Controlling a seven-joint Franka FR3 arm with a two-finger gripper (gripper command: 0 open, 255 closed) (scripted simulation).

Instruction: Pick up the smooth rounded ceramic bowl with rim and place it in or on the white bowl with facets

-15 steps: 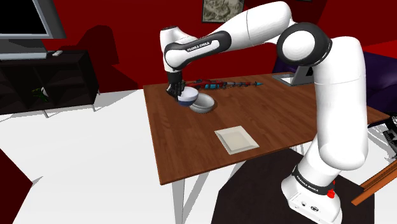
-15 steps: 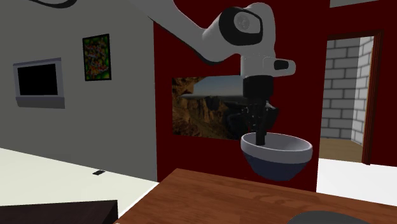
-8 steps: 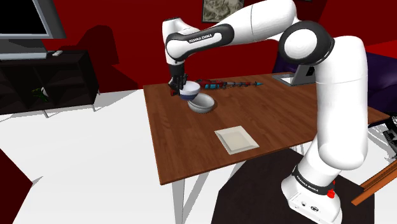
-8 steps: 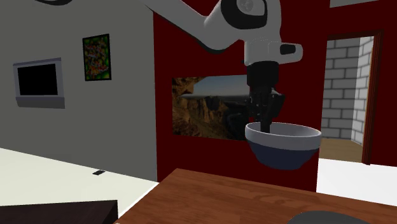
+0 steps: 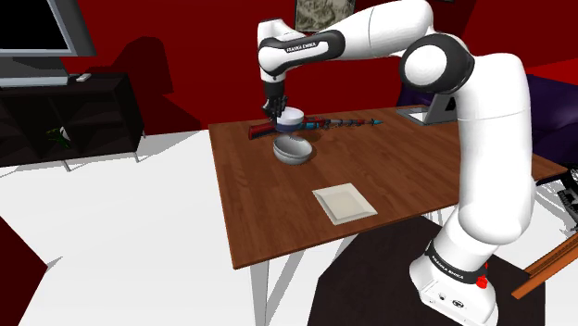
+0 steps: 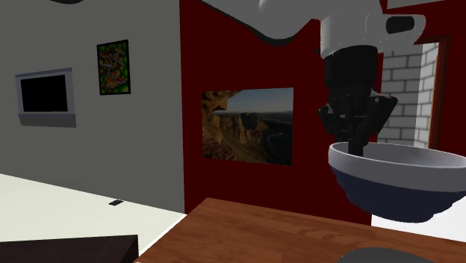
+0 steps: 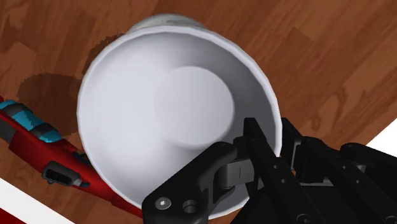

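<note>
Above the brown wooden counter (image 5: 417, 176), our jaws clamp the rim of the round white-lined, dark-blue bowl (image 5: 290, 118); we should centre it over the white faceted bowl (image 5: 293, 151), lower level, then release.

My arm reaches far out, fingers pinched on a bowl's rim

From my base (image 5: 451, 278) at the shoulder view's lower right, my white arm (image 5: 486, 157) stands nearly upright, bends at the dark elbow (image 5: 441, 67) and runs across toward that view's left. At the wrist (image 5: 278, 57) it turns straight down. My black fingers (image 7: 213, 170) point downward and are closed on the rim of the bowl (image 6: 396, 183), one inside its wall and the other outside. The bowl hangs from them in the air, its open side up toward my hand.
</note>
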